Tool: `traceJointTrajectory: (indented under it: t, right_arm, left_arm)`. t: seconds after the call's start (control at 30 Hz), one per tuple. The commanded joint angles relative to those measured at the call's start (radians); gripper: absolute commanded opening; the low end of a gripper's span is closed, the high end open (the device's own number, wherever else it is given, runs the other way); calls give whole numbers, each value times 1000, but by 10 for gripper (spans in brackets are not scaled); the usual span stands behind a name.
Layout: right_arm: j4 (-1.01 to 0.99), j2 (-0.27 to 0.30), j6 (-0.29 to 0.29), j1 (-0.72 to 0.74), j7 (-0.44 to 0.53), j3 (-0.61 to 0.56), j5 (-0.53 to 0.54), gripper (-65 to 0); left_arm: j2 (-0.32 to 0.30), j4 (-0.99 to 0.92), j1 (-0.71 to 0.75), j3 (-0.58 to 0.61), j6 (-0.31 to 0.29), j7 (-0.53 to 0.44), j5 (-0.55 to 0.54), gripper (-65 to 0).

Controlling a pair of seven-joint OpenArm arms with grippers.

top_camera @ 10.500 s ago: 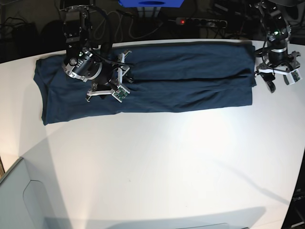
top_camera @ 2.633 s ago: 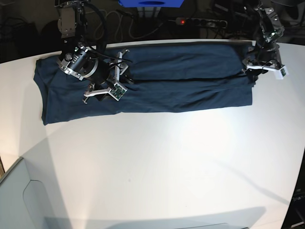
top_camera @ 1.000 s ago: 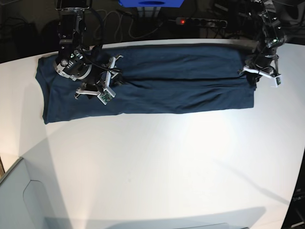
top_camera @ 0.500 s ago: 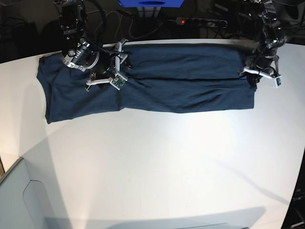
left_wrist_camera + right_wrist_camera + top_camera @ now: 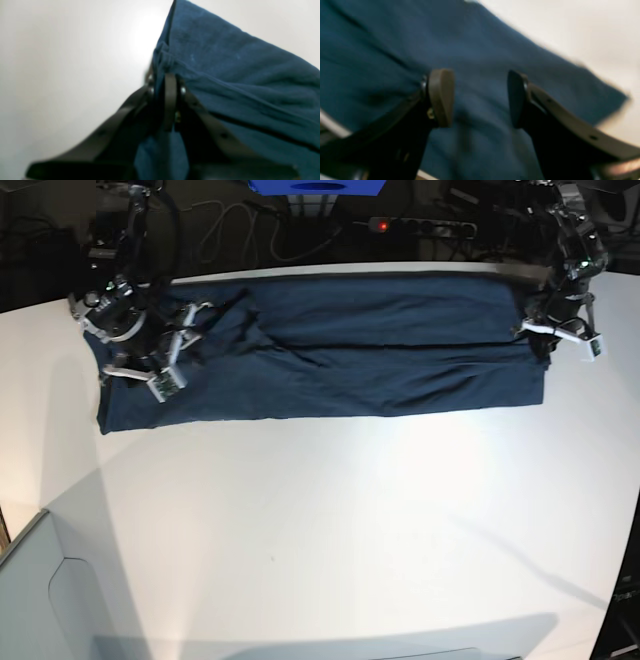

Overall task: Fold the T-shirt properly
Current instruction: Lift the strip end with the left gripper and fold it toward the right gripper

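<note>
The shirt (image 5: 340,345) lies as a long narrow band along the far edge of the table (image 5: 330,520), already folded lengthwise, with a crease running down its middle. One end sits near the far left corner, the other near the far right corner.

At that right end the left gripper (image 5: 166,82) has its jaws pinched tight on a bunched bit of the cloth's edge; the left wrist view shows fabric gathered between the closed pads and drawn up from the white surface. In the base view that gripper (image 5: 556,332) sits right at the band's end.

The right gripper (image 5: 477,97) hangs over the other end with its jaws standing wide and nothing between them. Its wrist view is blurred, but blue cloth clearly fills the gap below the pads (image 5: 440,97). In the base view it (image 5: 165,360) is above the rumpled left end.

I judge this to be the start of the crosswise fold: one end gripped, the other not yet taken. Next, the left gripper needs to fold its end inward while the right one stays open and off the cloth. Then one end can be carried across onto the other without dragging the layers apart.
</note>
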Motion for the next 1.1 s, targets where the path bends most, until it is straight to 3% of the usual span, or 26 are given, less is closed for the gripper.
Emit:
traceJointTrajectory:
  t: [0.0, 0.2, 0.37, 0.53, 0.73, 0.97, 1.07]
  right_arm:
    - [-13, 4, 15, 24, 25, 36, 18, -329]
    - [-222, 12, 15, 108, 28, 199, 18, -329]
    - [-251, 12, 15, 108, 54, 214, 18, -329]
    - [-220, 12, 15, 108, 87, 219, 20, -329]
    - [-96, 4, 15, 98, 80, 219, 20, -329]
    - [-5, -14, 15, 78, 80, 219, 20, -329]
    - [10, -17, 15, 73, 80, 219, 20, -329]
  left_arm:
    - [-13, 20, -3, -5, -2, -25, -9, -650]
    - [-11, 20, -3, -5, -2, -25, -10, -650]
    - [-10, 24, -1, -5, -2, -25, -16, -650]
    - [-2, 149, 8, -5, -4, -18, -16, -650]
    - [93, 380, 56, 6, 1, -16, -10, -650]
    - [155, 460, 82, 180, 9, -16, -9, -650]
    - [187, 459, 79, 285, 72, -19, -9, -650]
